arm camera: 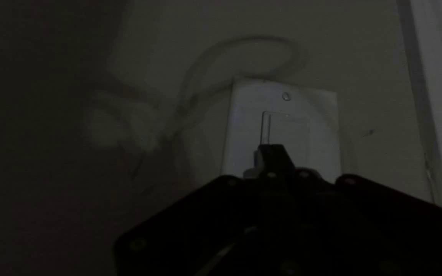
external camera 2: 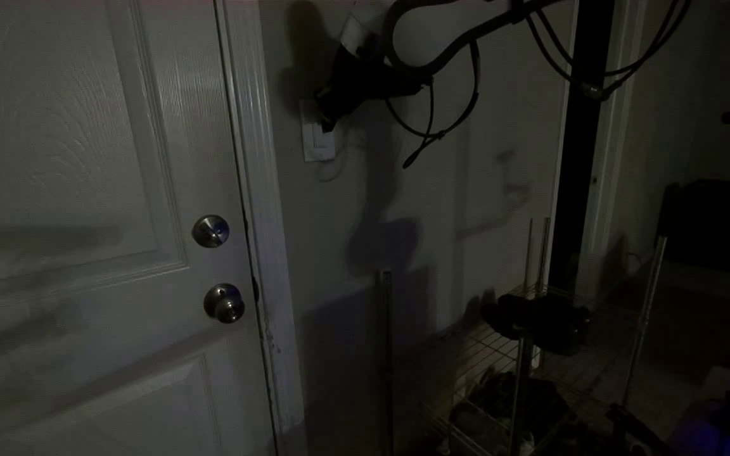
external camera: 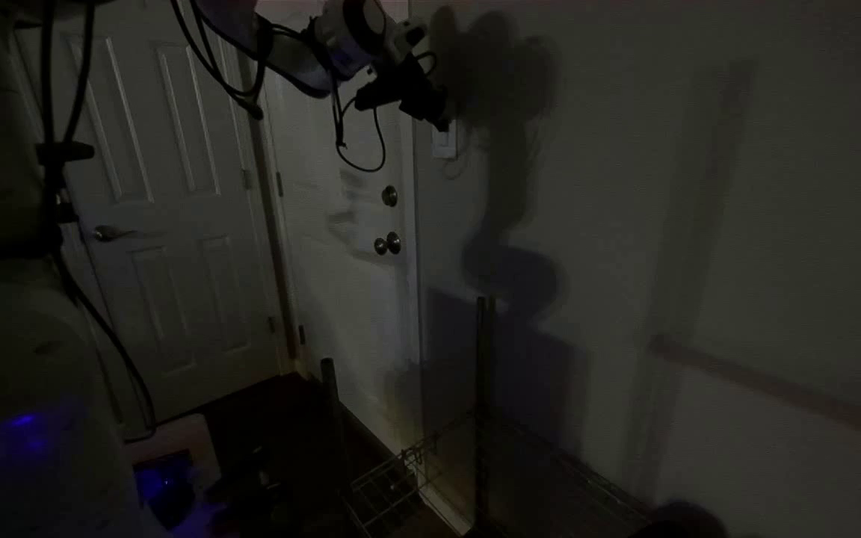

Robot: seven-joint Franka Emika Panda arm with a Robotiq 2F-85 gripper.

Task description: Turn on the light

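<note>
In exterior view: camera is standing well back, tilting downward past arm (external camera: 296,63), wall (external camera: 625,187) running along right, lever-handled door (external camera: 184,217) and knobbed door (external camera: 348,299) showing at left.
In exterior view: camera is facing knobbed door and wall from nearer, arm showing at top.
Wrist camera is looking along end effector (arm camera: 276,155) at switch plate (arm camera: 288,128) from close up.
Both exterior views are sharing knobbed door, wall and switch plate, door trim (arm camera: 441,76) showing left of switch plate; in wrist view, right.
</note>
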